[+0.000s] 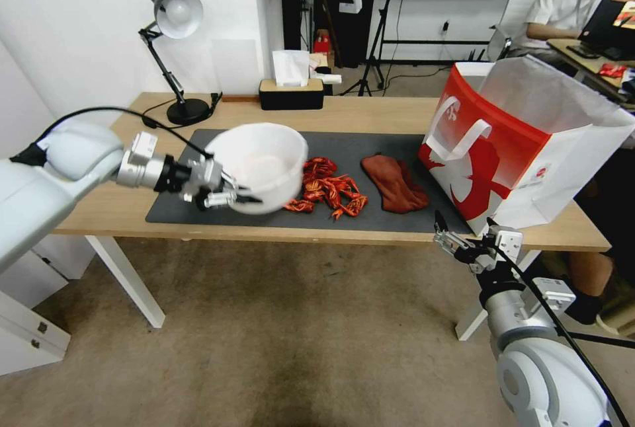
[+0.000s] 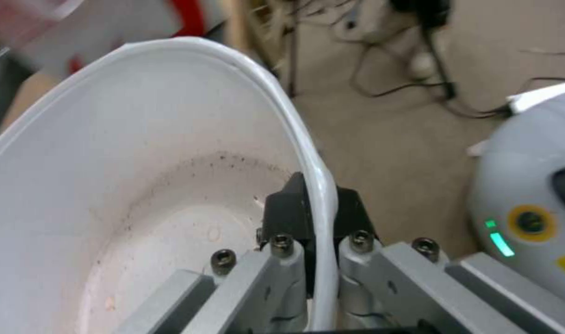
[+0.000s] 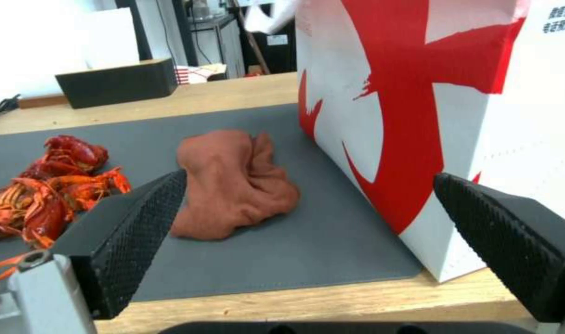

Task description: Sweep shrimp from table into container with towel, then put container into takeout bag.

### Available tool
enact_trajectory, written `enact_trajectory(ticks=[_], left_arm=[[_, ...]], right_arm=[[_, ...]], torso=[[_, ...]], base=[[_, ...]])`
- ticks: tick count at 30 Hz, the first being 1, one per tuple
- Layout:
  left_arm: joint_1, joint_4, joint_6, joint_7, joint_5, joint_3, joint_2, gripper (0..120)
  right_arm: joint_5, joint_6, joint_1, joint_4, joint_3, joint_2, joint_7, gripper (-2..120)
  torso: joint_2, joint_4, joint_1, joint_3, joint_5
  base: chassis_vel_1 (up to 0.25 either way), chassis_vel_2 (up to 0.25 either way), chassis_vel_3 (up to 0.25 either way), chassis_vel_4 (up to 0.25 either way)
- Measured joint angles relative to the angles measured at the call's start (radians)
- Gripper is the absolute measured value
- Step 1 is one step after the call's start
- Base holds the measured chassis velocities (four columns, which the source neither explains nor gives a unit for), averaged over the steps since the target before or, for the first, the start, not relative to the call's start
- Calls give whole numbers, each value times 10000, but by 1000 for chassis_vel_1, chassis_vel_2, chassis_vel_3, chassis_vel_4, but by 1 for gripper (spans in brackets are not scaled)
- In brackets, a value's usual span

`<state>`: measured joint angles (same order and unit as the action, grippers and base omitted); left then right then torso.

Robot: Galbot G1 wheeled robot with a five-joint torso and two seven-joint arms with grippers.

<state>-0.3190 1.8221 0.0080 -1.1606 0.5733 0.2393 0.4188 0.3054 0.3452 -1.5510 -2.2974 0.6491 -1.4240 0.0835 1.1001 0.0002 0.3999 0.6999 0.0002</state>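
White wall (image 1: 79, 30), beige carpet floor (image 1: 297, 334), black desk lamp (image 1: 173, 50), black tissue box (image 1: 291, 93), tripod stand (image 1: 380, 30)

This looks like an office or lab room used for robot trials. Well beyond the left gripper (image 1: 248, 199) stand camera-style tripod legs (image 1: 377, 50) and loose cables on a brown carpet (image 1: 297, 334). Behind the takeout bag (image 1: 522, 143) and far from the right gripper (image 1: 444, 232), a person (image 1: 572, 0) sits at a desk with a monitor. A desk lamp (image 1: 173, 50) and a tissue box (image 1: 291, 86) sit at the long wooden table's (image 1: 370, 113) far edge.
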Motion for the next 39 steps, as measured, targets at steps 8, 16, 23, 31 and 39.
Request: enact_trajectory(ticks=[8, 16, 23, 31, 39], left_arm=[[-3212, 2406, -26, -90, -530, -1137, -459, 0], [-5551, 2691, -232, -268, -1754, -1360, -198, 0], [-5643, 1243, -735, -324, -2652, -810, 877, 0], [-4419, -581, -1134, -268, -3017, -137, 1736, 0], [-3482, -1914, -1380, -254, -3439, 110, 2254, 0]], right_arm=[[0, 9, 14, 2, -11, 21, -4, 100], [-1, 18, -29, -46, -4, 24, -10, 100], [-38, 42, -60, -90, 12, 31, -13, 100], [-82, 55, -116, -128, 35, 73, -13, 100], [-92, 203, -40, -152, 44, 133, 44, 100]], torso=[[0, -2, 0, 0, -1], [-1, -2, 0, 0, 1], [-2, -2, 0, 1, -3], [-2, -5, 3, 2, -2], [-2, -2, 2, 2, -1]], base=[[0, 0, 0, 0], [0, 0, 0, 0], [0, 0, 0, 0], [0, 0, 0, 0], [0, 0, 0, 0]])
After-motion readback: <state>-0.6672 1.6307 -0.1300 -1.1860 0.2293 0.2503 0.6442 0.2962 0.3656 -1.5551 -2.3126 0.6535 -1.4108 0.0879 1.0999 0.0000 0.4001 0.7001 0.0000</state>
